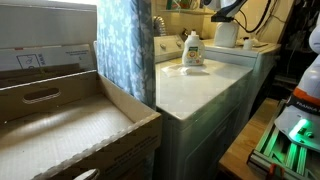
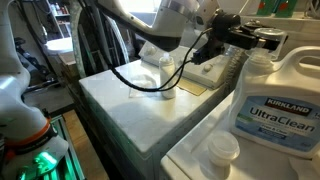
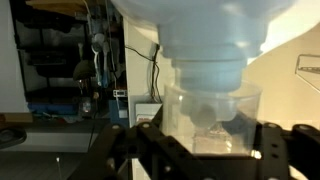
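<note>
White translucent bottle [image 3: 205,30] across the top of the wrist view, neck pointing down into a clear cup [image 3: 212,112] at frame centre. Gripper [image 3: 198,142] coming in from the bottom edge, one black finger left of the cup and one right of it, jaws roughly half closed. Cannot tell whether the pads press on the cup wall or stand just off it.

In an exterior view, same bottle [image 2: 160,62] in the right foreground, cup [image 2: 168,93] at its upper end. Gripper [image 2: 205,50] reaching in from the upper left, black cable [image 2: 130,78] looping at left. Seen only there: the bottle's blue label, white cap [image 2: 220,150] at lower centre. Green light [image 2: 40,160] in the lower left corner.

In an exterior view, all far smaller: bottle [image 1: 227,33] at upper right beneath the arm [image 1: 225,8], fingers and cup too small to make out. Small jug [image 1: 193,50] at centre on the top, well apart from the bottle. Seen only there: blue curtain [image 1: 125,50] left of centre, cardboard box [image 1: 60,130] filling the lower left.
</note>
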Robot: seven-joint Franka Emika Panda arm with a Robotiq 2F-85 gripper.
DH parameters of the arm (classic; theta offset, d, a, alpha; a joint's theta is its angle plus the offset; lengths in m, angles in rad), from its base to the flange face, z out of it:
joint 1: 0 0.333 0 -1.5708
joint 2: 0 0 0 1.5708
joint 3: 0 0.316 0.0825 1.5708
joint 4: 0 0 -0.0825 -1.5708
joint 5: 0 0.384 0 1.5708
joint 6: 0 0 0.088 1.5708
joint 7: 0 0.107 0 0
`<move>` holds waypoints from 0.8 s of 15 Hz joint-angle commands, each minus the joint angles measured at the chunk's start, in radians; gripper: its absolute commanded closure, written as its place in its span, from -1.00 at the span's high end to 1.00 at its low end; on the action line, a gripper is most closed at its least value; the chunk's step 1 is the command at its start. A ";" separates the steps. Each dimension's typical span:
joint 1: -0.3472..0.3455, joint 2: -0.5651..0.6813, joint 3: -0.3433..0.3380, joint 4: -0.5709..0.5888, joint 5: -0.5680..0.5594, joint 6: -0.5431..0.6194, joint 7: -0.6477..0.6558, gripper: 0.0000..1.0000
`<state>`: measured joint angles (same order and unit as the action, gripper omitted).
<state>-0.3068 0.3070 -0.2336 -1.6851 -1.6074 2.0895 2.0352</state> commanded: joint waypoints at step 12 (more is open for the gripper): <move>-0.004 0.047 0.004 0.019 0.072 -0.041 -0.038 -0.33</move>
<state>-0.3079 0.3473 -0.2364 -1.6607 -1.5787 2.0542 2.0196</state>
